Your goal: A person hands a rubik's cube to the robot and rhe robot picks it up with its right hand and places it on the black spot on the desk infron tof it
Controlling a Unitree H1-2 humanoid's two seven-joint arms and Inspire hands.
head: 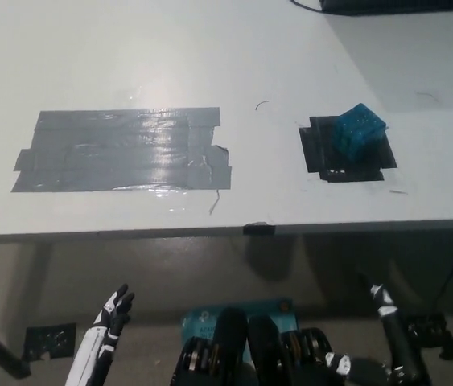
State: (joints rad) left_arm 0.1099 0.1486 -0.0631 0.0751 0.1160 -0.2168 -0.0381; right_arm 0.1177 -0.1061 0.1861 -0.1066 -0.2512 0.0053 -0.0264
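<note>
- The cube [360, 132], blue-green in this light, sits on the black spot [345, 150] on the tabletop [129, 56], toward the spot's upper right part, with its far corner reaching the spot's edge or slightly past it.
- Nothing touches the cube; it rests there by its own weight, turned at an angle to the spot's sides.
- The right robot hand [391, 334] hangs low below the tabletop's front edge, at the lower right of the head view, holding nothing; its fingers appear loosely spread, though the hand is dark and partly hidden.
- The left robot hand [107, 334] rests at the lower left, also under the tabletop's edge, fingers apart and empty.
- Judging by this, the placing looks done, and the step in hand is the retreat to rest.
- To finish it well, the right arm should settle clear of the tabletop's edge without bumping it from beneath, since a knock could jog the cube off the spot.
- If a tidier placement were wanted, the cube would need a small nudge toward the spot's middle, coming from above with fingers wide, not a sideways sweep.
- The large grey tape patch [121, 150] lies well apart to the left and plays no part.
</note>
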